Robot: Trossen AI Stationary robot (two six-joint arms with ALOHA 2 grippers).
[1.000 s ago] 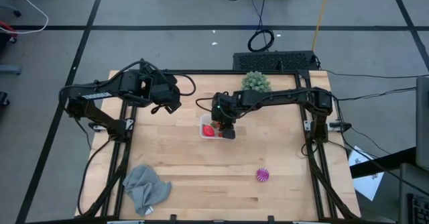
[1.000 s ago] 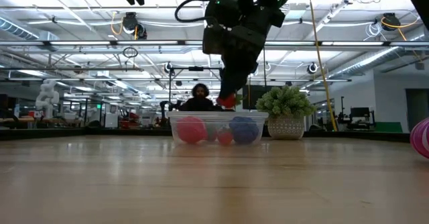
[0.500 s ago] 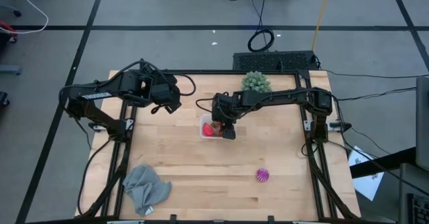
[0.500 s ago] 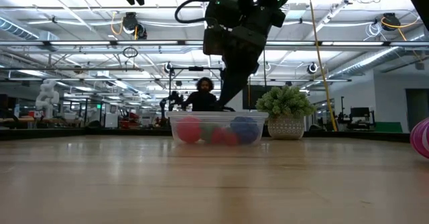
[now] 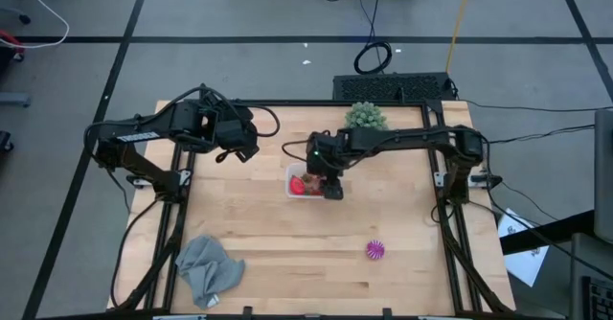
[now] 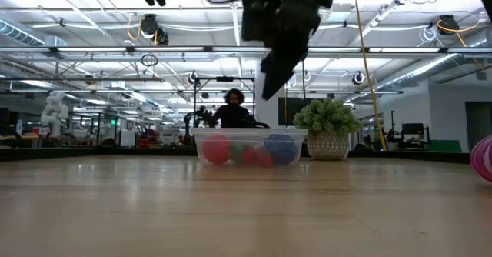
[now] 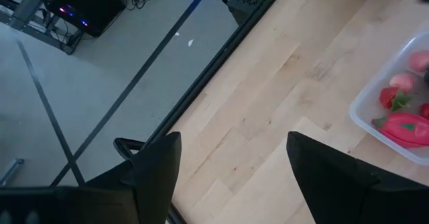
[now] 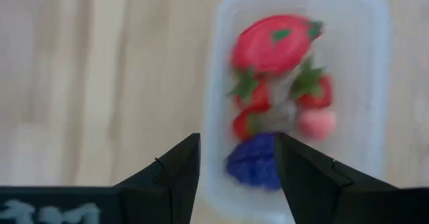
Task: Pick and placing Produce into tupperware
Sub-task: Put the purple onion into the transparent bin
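My right gripper (image 8: 233, 174) hangs empty, fingers parted, directly over the small clear rectangular tupperware (image 8: 375, 63) — several toy fruits already inside. One striped magenta toy ball (image 5: 374, 251) lies on the wood well apart, on my right arm's side — nearer than the left.

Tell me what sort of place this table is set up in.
Likely a big robotics lab or workshop hall. The low view shows open ceiling trusses with hanging lights, rows of equipment benches behind a person, and the high view shows taped lines on the concrete floor.
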